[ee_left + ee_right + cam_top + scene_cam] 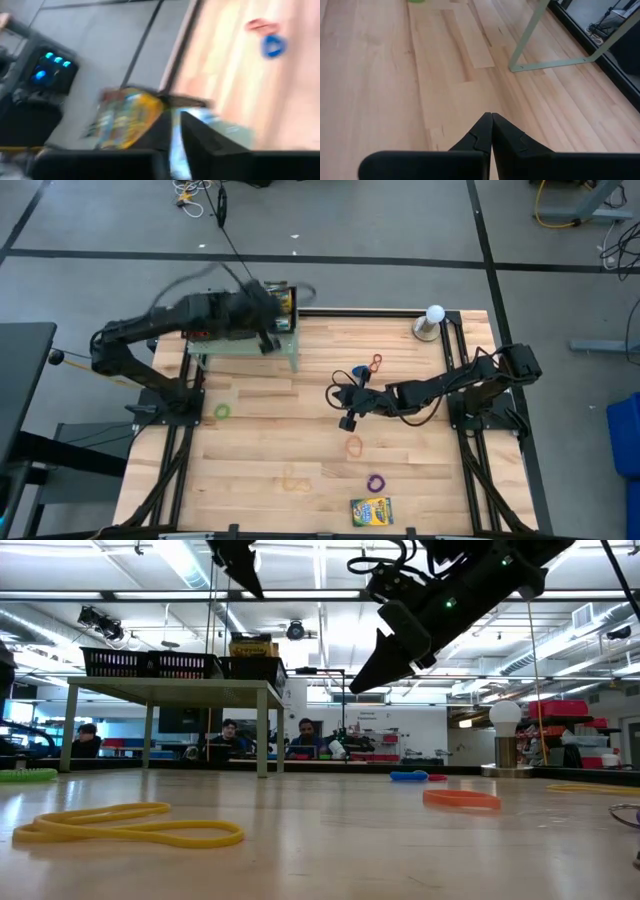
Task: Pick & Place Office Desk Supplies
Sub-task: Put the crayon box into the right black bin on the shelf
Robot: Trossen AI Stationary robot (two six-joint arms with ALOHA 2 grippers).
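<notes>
From above, the left gripper (272, 315) is hovering over the crayon box (281, 300) on the pale green stand (290, 348); whether its jaws are spread, I cannot tell. Its wrist view is blurring, box (122, 120) just ahead. Right wrist: the right gripper (491, 120), jaws pressed together, is idling above bare table (380, 90); better to steady before lifting anything.

I'm working in a robotics lab: beyond my wooden table (250, 470) I see grey taped concrete floor (350, 220), exposed ceiling ducts (560, 625), fluorescent strip lights (185, 560), and people seated at workstations (230, 740).
</notes>
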